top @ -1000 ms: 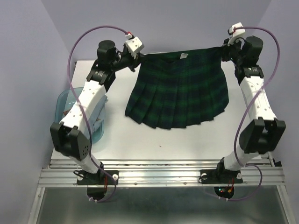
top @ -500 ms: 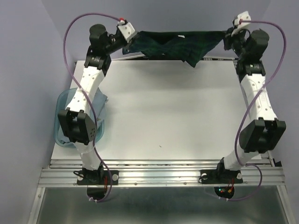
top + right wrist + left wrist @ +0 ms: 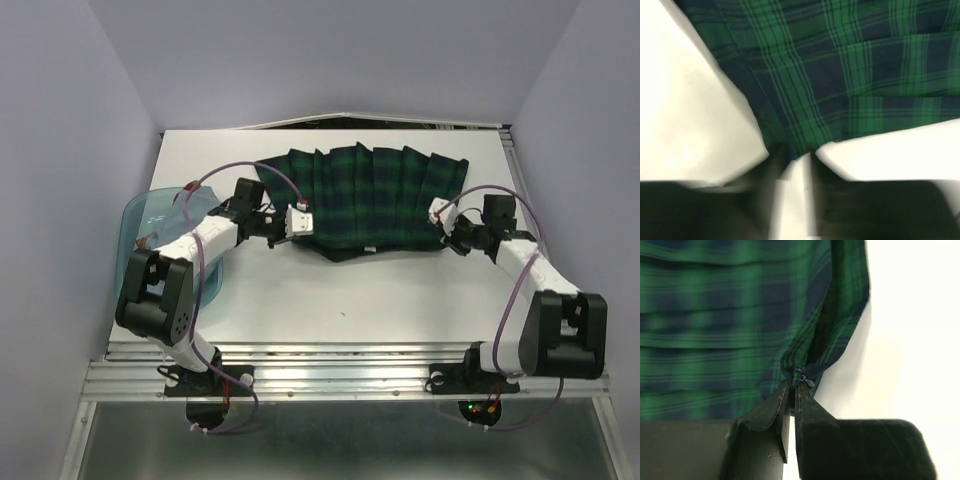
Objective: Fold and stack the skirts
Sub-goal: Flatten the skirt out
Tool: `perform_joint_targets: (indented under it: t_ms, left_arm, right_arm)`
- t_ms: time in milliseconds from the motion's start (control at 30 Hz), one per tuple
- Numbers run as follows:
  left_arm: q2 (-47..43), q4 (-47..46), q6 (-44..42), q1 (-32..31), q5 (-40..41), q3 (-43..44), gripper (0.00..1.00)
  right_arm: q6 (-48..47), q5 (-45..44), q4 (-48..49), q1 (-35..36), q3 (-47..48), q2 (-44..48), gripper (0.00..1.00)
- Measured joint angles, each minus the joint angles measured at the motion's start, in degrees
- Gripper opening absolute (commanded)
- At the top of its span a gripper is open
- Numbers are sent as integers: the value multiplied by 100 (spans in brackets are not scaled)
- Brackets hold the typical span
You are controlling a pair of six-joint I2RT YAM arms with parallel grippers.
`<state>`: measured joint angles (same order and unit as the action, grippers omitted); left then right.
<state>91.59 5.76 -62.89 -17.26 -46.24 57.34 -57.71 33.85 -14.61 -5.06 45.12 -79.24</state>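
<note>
The dark green-and-navy tartan skirt (image 3: pixel 370 190) lies spread on the white table (image 3: pixel 350 290), with its pleated hem toward the far side and its narrower edge toward me. My left gripper (image 3: pixel 306 228) is shut on the skirt's near left corner; in the left wrist view the fingertips (image 3: pixel 782 390) pinch bunched cloth (image 3: pixel 740 315) by a small zip pull. My right gripper (image 3: pixel 444 230) is opening at the near right corner. The right wrist view is blurred and shows tartan (image 3: pixel 850 65) running between the fingers (image 3: pixel 755 170). No pale grey-blue skirt shows.
A translucent blue plastic tub (image 3: pixel 141 215) stands at the table's left edge, partly under my left arm. Purple cables loop over both arms. The table's far edge meets the wall just behind the skirt's hem.
Both arms raised the skirt by its top corners to the far edge, then swung it over and drew back toward me. It now lies flat with its hem on the far side.
</note>
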Motion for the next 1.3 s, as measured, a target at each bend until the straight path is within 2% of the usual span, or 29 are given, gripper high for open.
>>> perform_joint_targets:
  t_ms: [33,67,100,167,233,333,433,467,533,567,600,700,800,1000,1167,1300]
  left_arm:
    - [-72,238,-212,-63,11,-105,32]
    - [-190,505,-400,-114,37,-177,58]
    - [-271,662,-538,-146,70,-195,76]
    - [-629,1268,-940,-247,85,-190,87]
    - [-992,1733,-1158,-323,81,-190,89]
    - [-1558,2256,-1241,-426,39,-186,89]
    - [-1965,2203,-599,-472,125,-101,89]
    - [-1998,2116,-411,-476,192,-59,89]
    - [-1952,1775,415,-476,391,142,81]
    - [-1897,1628,743,-476,494,236,78]
    - [-1725,1460,1300,-476,649,439,75]
    - [-970,981,2667,-476,1073,1084,76]
    - [-343,643,3910,-476,1471,1305,76]
    - [479,612,5506,-651,2267,1307,77]
    - [828,601,6140,-782,2444,1309,75]
    - [1353,678,6415,-789,2568,1506,72]
  right_arm:
    - [-297,20,-227,-7,-57,160,66]
    - [-688,26,-516,-13,-107,407,89]
    - [-951,33,-828,-26,-120,734,100]
    - [-1384,17,-1128,-48,-120,1165,100]
    - [-1617,-2,-1410,-55,-118,1613,100]
    - [-1582,-9,-1832,-52,35,1814,99]
    - [-1021,4,-2090,-55,535,1534,88]
    - [-855,15,-2120,-52,723,1373,81]
    - [-227,74,-2087,-55,1248,828,75]
    - [81,96,-2081,-52,1528,540,69]
    - [476,109,-2041,-50,1987,52,67]
    - [1335,74,-1788,-39,2959,-1226,63]
    - [1974,-83,-1558,2,3648,-2245,61]
    - [2468,-682,-1397,109,4461,-3735,52]
    - [2098,-1300,-1342,177,4183,-4074,49]
    - [1580,-1593,-1233,262,3394,-3539,45]
